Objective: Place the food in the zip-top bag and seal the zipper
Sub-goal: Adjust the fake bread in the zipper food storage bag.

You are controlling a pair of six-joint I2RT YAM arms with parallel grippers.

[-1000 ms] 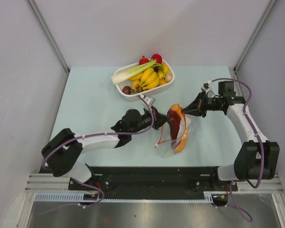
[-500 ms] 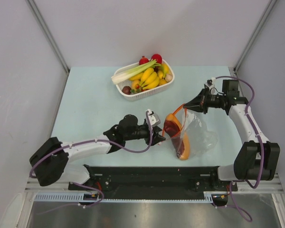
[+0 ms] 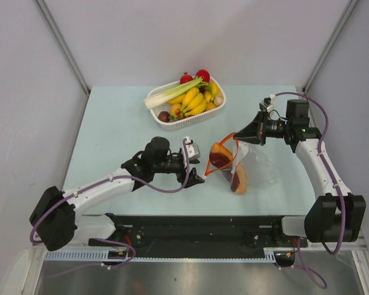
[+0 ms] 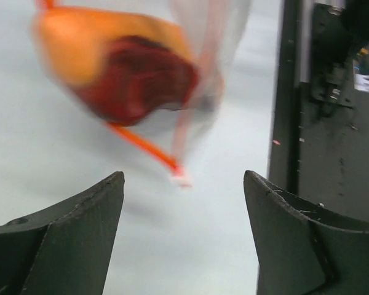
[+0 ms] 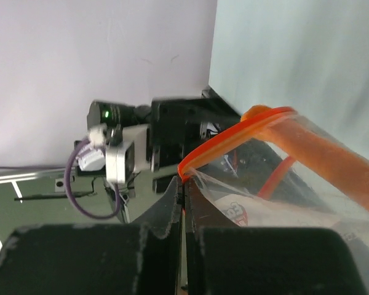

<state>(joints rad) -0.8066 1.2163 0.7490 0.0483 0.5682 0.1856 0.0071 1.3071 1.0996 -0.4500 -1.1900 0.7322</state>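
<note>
In the left wrist view, the food [image 4: 129,86] inside the zip-top bag [image 4: 209,55] was smeared by motion at eleven o'clock. It read only as an orange and dark red mass of no certain kind, its top just inside the upper edge. The zipper [image 4: 141,144] was a soft streak. The left gripper [image 4: 183,178] ran off the frame at six o'clock. In the right wrist view, the right gripper [image 5: 183,184] was dark, out of focus and cropped at six o'clock, and the bag ran out at three o'clock. From above, the basket [image 3: 190,121] at twelve o'clock hid its lower pieces under the leek [image 3: 172,92] and bananas [image 3: 194,101]; those pieces were too small to name.
</note>
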